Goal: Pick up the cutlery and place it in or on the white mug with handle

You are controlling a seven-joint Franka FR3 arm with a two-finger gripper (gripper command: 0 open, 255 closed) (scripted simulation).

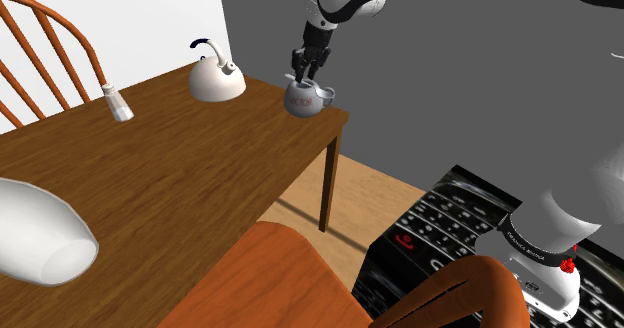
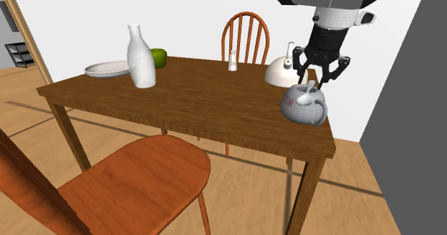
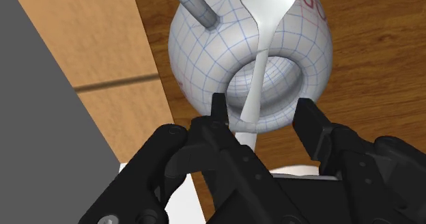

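Hovering just above the mug (image 1: pixel 305 99) (image 2: pixel 304 109) (image 3: pixel 205 72), the black pincer (image 1: pixel 303 76) (image 2: pixel 316 74) (image 3: pixel 261 110) is holding its fingers spread, clasping nothing. The white spoon (image 2: pixel 306 96) (image 3: pixel 263 45) is resting in the mug's mouth, its handle rising between the fingers. The rounded white mug, gridded in blue, is sitting at the tabletop (image 1: pixel 180 166) (image 2: pixel 193 97) corner, near a white kettle (image 1: pixel 215 78) (image 2: pixel 278 72).

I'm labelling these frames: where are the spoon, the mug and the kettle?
spoon (image 3: pixel 261 59): wrist view, on its handle.
mug (image 2: pixel 296 111): second exterior view, on its rounded body.
kettle (image 1: pixel 215 84): shoulder view, on its body.
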